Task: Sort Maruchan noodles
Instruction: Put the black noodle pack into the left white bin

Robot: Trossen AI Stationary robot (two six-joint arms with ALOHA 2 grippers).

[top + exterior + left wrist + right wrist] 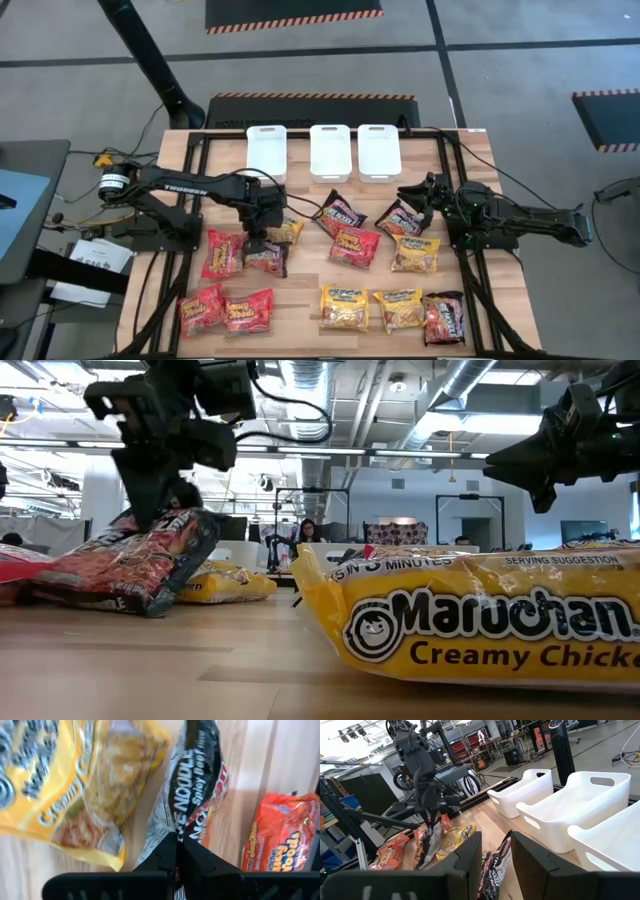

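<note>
Looking down from above, the left hand (262, 236) is clenched on a dark brown packet (268, 257) left of the table's (300, 300) middle, a yellow packet (286, 231) just beside it; the other Maruchan noodles (350, 305) lie scattered across the near half, and three white bins (329, 150) stand along the far edge. The right hand (415, 195) hovers released over a dark packet (400, 217) on the right. At table height, the pinched packet (130, 565) stands tilted under the left hand, a yellow one (480, 620) close by. The left wrist shows fingers (165, 857) closed on the dark wrapper's (192, 795) edge. The right wrist shows its fingers (470, 857) parted above a dark packet (492, 867)
</note>
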